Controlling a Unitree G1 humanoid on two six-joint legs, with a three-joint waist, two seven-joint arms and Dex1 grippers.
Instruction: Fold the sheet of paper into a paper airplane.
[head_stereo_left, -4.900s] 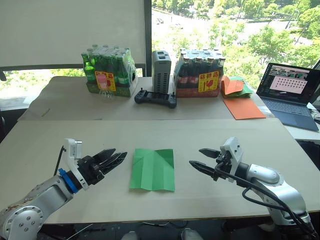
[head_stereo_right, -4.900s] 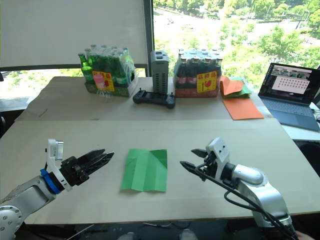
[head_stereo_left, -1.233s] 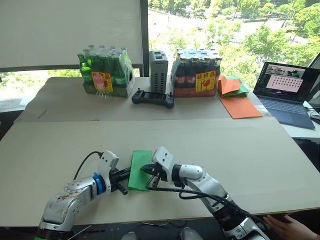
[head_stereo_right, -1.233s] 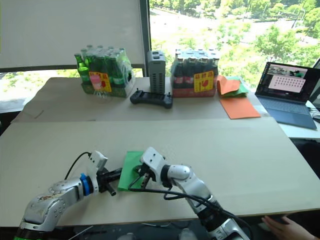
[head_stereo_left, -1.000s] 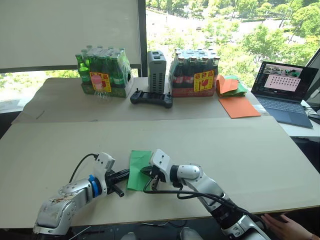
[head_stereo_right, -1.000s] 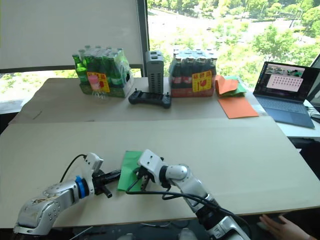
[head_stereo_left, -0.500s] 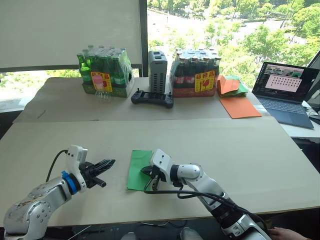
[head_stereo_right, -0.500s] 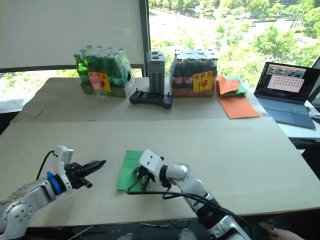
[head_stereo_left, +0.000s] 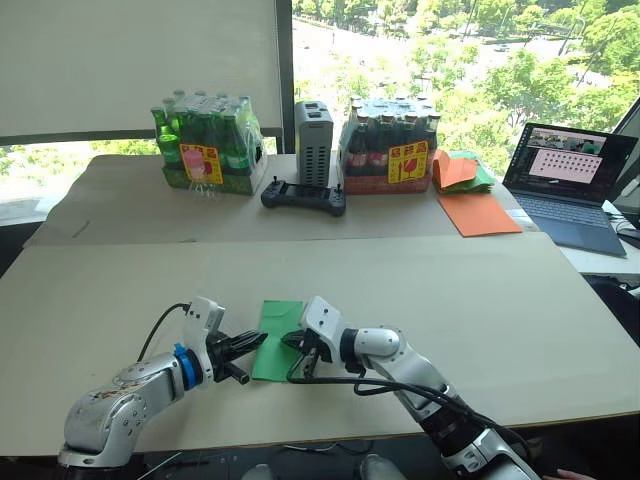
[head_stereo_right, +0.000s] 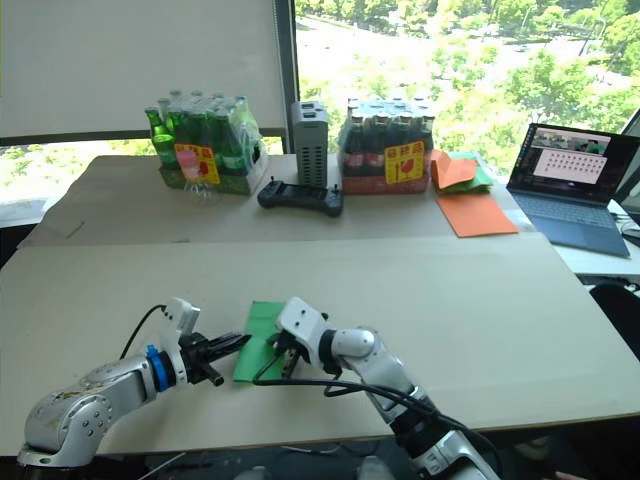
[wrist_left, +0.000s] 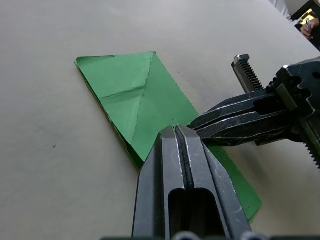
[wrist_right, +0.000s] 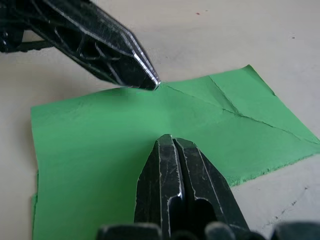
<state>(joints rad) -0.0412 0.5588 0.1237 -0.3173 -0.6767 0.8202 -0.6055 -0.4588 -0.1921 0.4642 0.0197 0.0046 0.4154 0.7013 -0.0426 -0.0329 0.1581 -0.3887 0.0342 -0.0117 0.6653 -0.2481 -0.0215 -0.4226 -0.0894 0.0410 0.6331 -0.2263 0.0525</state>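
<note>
Evidently both claws, fingers pressed together, bore on the folded sheet of paper (head_stereo_left: 277, 327): left claw (wrist_left: 181, 134) at its edge, right claw (wrist_right: 167, 145) pinning the middle, likely to set the crease.

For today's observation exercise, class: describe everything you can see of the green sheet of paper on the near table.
The sheet of paper is thin, bright green and folded into a narrow rectangle, with diagonal crease lines near its far end. It lies flat on the beige table. The left tool, fingers shut, touches its left edge with its tip; the right tool, also shut, presses down on its surface from the right.
</note>
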